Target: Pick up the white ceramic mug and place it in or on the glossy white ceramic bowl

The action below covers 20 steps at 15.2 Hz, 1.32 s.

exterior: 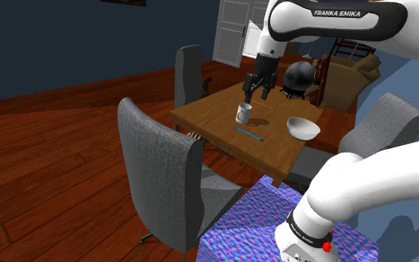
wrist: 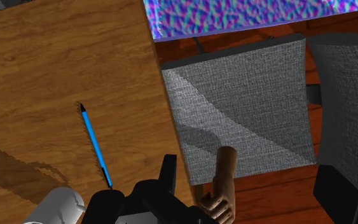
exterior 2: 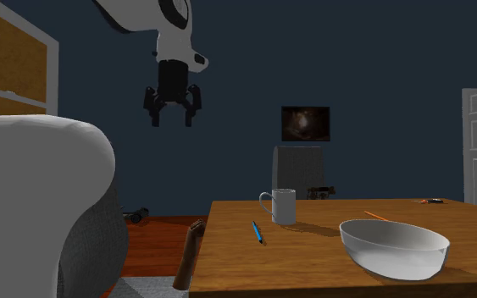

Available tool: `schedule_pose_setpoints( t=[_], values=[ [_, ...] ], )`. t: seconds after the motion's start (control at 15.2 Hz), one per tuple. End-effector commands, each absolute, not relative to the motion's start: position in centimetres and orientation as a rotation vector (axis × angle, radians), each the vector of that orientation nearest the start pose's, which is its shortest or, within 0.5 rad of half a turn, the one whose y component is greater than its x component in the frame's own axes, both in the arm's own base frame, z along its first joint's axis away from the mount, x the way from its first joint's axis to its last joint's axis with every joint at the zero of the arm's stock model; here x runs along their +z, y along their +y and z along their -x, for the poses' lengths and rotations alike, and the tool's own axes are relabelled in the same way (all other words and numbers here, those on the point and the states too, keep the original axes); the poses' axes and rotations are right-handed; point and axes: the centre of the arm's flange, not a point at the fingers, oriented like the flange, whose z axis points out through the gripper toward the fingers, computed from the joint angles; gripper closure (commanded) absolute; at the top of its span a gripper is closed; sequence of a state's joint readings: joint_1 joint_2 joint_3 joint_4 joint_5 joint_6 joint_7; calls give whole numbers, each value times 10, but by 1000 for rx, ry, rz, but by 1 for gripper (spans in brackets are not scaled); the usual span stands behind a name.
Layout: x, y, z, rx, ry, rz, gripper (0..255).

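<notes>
— Which is the largest thing?
— The wooden table [exterior: 215, 123], in the middle of the shoulder view. Grey fabric chairs stand around it. The nearest chair [exterior: 159, 175] fills the lower left of the frame, with its back just beside the table's near edge.
— And the arm?
— The white arm [exterior: 334, 22] comes in from the upper right of that view. Its black gripper [exterior 2: 172, 120] hangs in the upper left of the second exterior view, higher than the table but out past its left edge. Its two fingers stand apart, with nothing between them.
— Where is the mug relative to it?
— The white mug [exterior 2: 284, 206] stands upright on the table in the middle of that frame, lower than the gripper and to its right. They do not touch. In the shoulder view the gripper is above the mug, a little to the upper right.
— Is there room around it?
— Bare wood lies between the mug and the white bowl [exterior 2: 393, 247], which sits at the lower right of the frame. A blue pen [exterior 2: 257, 232] lies just beside the mug, on its left, toward the table's left edge.
— How does the mug look?
— Plain white, a straight cylinder with the opening upward and the handle pointing to the frame's left.
</notes>
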<state>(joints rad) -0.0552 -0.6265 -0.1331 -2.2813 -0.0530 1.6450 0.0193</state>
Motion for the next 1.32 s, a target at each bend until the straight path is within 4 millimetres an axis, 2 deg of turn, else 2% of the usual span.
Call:
schedule_pose_setpoints(
  t=[0.0, 1.25],
  values=[
    [566, -103, -364, 23, 286, 3104, 0],
    [472, -304, -485, 75, 377, 3099, 0]
  ],
)
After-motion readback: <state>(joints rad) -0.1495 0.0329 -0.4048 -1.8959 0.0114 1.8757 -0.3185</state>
